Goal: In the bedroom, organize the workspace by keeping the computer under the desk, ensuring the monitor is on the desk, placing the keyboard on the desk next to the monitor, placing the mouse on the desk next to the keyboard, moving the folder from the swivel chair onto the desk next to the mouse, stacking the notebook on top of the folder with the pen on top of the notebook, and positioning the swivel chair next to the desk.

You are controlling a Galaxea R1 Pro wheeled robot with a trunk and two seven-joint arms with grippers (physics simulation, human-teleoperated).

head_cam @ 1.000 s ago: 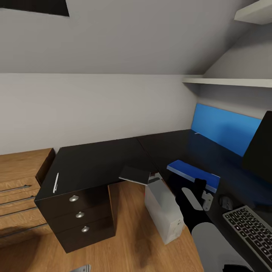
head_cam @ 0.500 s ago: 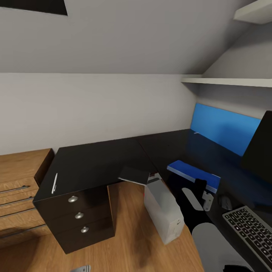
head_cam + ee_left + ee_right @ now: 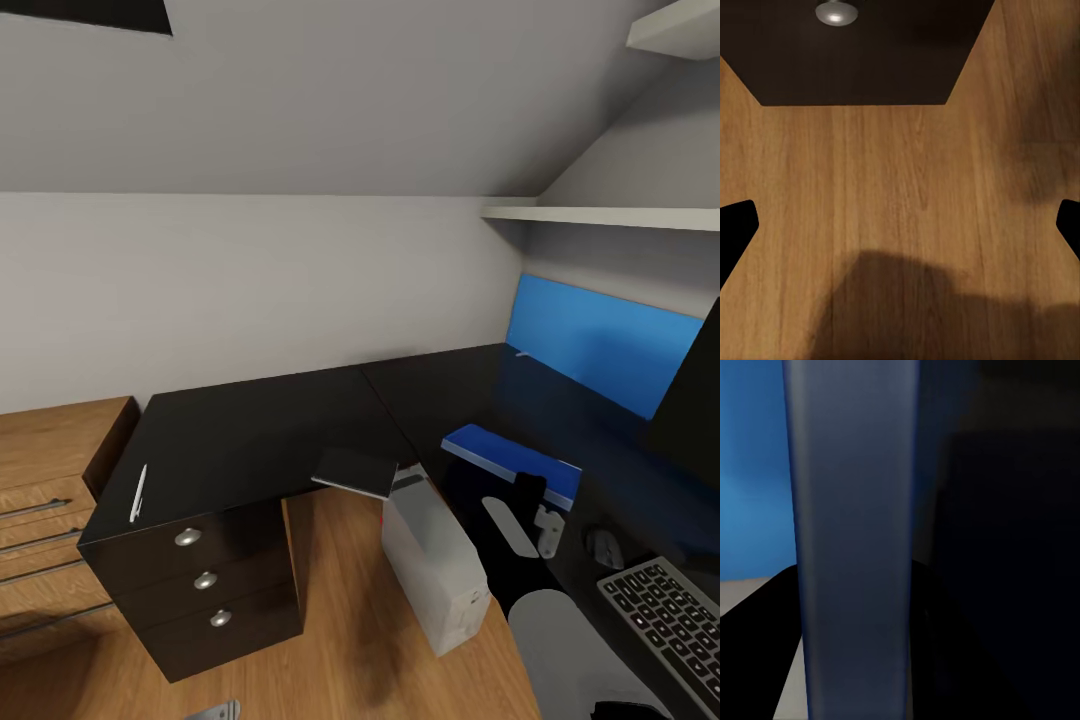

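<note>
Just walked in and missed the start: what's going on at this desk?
The robot is tidying an L-shaped black desk. Its right hand is over the desk with the blue folder between its fingers, whether gripping is unclear. The mouse and keyboard lie on the desk. The notebook overhangs the edge, the pen lies far left, the computer stands beneath.

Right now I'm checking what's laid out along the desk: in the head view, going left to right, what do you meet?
Pen → drawers → notebook → computer → folder → mouse → keyboard.
</note>
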